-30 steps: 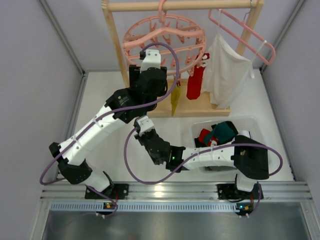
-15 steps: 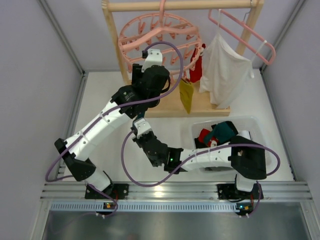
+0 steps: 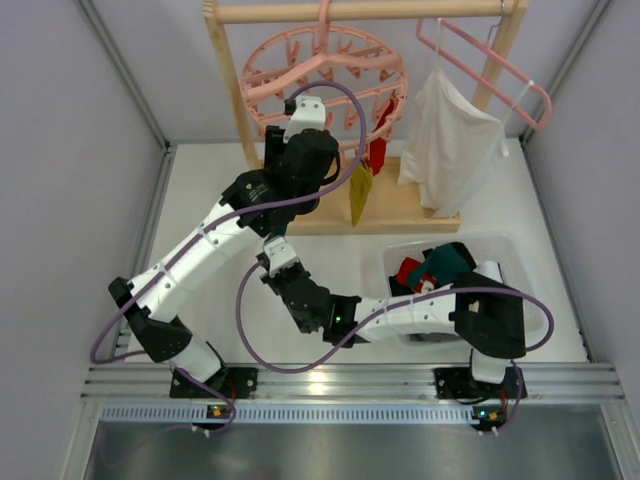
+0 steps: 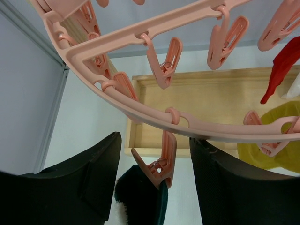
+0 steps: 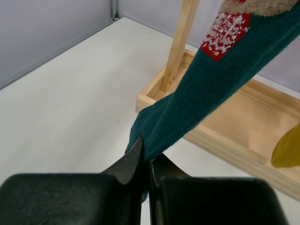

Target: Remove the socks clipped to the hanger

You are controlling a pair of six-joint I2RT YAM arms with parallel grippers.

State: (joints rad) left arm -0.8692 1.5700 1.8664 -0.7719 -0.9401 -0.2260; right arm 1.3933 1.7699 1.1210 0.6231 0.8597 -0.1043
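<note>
**Task item.** The teal sock is stretched taut. In the right wrist view its long axis runs diagonally, with the lower end at bottom centre and the upper end at the top right, where a red speckled patch shows. In the left wrist view its dark top edge is at bottom centre, caught in a pink clip hanging from the hanger.

**Tools.** The right gripper has its fingers pressed together, pinching the lower end of the teal sock. The left gripper is spread wide, with one finger on each side of that clip. I cannot tell whether either finger touches it.

**Other socks.**
- The red sock hangs lengthwise downward from the ring's right side.
- The yellow sock hangs just below and left of the red one, also pointing down.
- More socks lie bunched in the bin at centre right.

**Surroundings.** The hanger hangs from the top bar of the wooden rack at top centre of the overhead view. A white cloth hangs to its right.
</note>
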